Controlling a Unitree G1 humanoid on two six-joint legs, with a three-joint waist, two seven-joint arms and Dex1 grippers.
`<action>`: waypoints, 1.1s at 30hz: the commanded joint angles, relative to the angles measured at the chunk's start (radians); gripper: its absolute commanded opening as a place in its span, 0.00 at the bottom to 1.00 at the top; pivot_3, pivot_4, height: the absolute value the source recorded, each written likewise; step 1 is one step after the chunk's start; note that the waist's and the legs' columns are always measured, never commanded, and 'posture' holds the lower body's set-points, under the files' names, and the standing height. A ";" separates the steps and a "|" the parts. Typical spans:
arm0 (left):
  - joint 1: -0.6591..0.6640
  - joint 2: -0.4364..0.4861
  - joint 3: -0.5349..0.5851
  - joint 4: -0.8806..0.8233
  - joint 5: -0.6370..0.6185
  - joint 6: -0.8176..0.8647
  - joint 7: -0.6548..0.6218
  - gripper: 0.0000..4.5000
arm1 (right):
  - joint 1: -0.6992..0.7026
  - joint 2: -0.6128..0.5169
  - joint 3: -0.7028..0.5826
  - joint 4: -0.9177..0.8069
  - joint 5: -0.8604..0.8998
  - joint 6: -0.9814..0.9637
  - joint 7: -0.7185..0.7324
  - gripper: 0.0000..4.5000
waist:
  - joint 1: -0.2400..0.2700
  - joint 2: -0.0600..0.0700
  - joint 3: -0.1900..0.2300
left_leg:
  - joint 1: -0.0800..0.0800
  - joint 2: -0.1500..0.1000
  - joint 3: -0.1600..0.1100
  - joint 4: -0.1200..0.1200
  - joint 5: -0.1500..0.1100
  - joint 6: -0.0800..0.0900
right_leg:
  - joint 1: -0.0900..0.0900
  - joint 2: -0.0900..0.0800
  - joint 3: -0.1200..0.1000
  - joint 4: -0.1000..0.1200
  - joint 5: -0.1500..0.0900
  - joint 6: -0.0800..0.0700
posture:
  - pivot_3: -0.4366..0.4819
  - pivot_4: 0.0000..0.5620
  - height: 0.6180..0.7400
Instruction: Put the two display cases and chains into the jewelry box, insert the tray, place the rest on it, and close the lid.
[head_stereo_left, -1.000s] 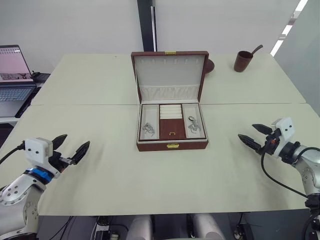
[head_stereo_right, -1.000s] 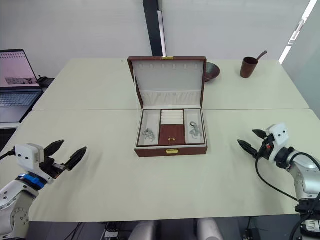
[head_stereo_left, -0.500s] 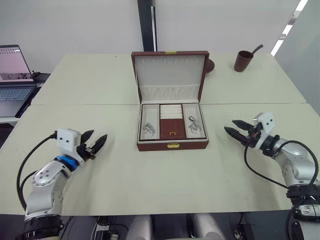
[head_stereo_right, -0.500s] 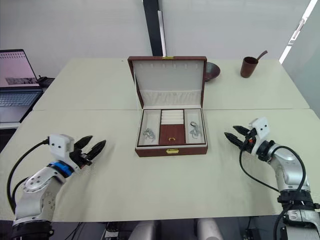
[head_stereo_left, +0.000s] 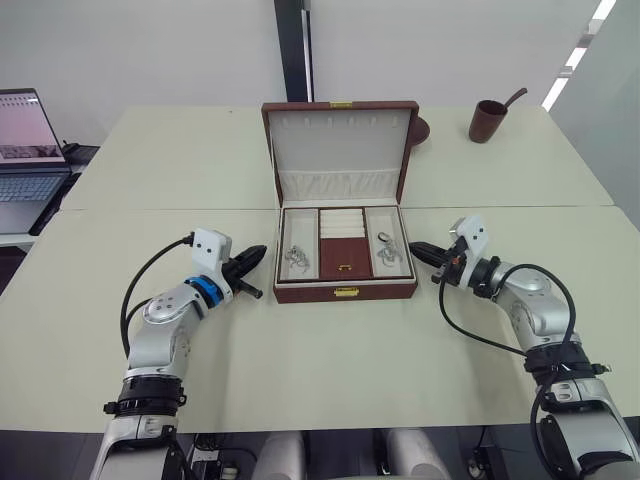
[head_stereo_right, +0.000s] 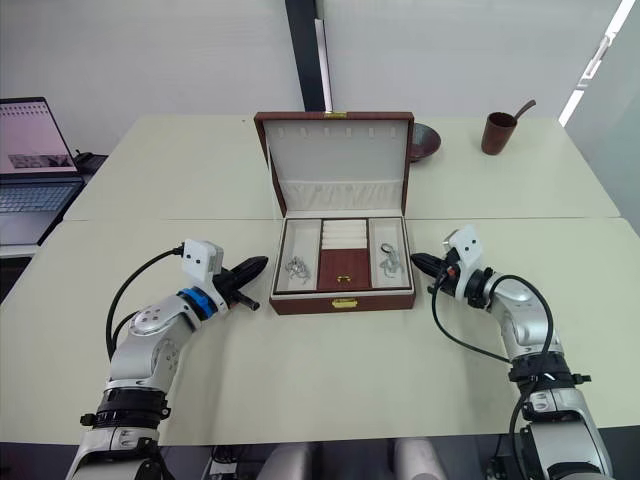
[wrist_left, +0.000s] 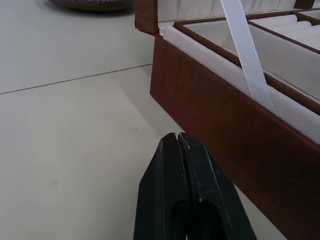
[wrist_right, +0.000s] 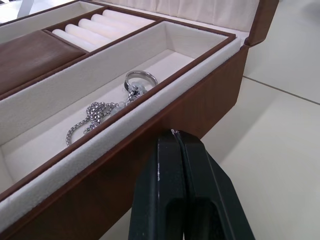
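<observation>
Open jewelry box (head_stereo_left: 345, 291) (tray (head_stereo_left: 344, 257) already seated inside) mid-table; left gripper (head_stereo_left: 254, 271) and right gripper (head_stereo_left: 419, 250), fingers pressed together, flank its sides.

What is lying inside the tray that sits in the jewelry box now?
The tray holds a silver chain in its left section, and a chain with a ring in its right section. Whatever lies under the tray is covered.

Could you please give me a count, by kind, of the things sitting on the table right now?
Jewelry box with tray inside: 1
Silver chains: 2, left section and right section
Brown cup: 1
Dark bowl: 1
Total: 5
</observation>
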 joint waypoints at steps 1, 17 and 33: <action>-0.006 -0.005 -0.023 -0.056 -0.012 0.024 -0.035 0.00 | -0.008 0.011 0.024 -0.041 0.006 0.019 0.035 0.00 | -0.002 0.000 0.000 | 0.000 0.000 0.000 0.000 0.000 0.000 | 0.000 0.000 0.000 0.000 0.000 0.000 | 0.48 0.27 1.00; 0.164 0.055 -0.075 -0.350 -0.101 0.229 -0.155 0.00 | 0.177 0.002 0.070 -0.391 0.111 0.256 0.103 0.00 | -0.001 0.000 0.000 | 0.000 0.001 0.000 0.000 0.000 0.000 | 0.000 -0.001 0.000 0.000 0.000 0.000 | 0.48 0.27 1.00; 0.361 0.069 -0.077 -0.577 -0.157 0.340 -0.134 0.00 | 0.368 -0.028 0.002 -0.616 0.157 0.376 0.046 0.00 | 0.002 0.000 0.000 | 0.001 0.001 0.000 0.000 0.000 0.000 | 0.002 -0.005 0.000 -0.001 -0.001 0.001 | 0.48 0.27 1.00</action>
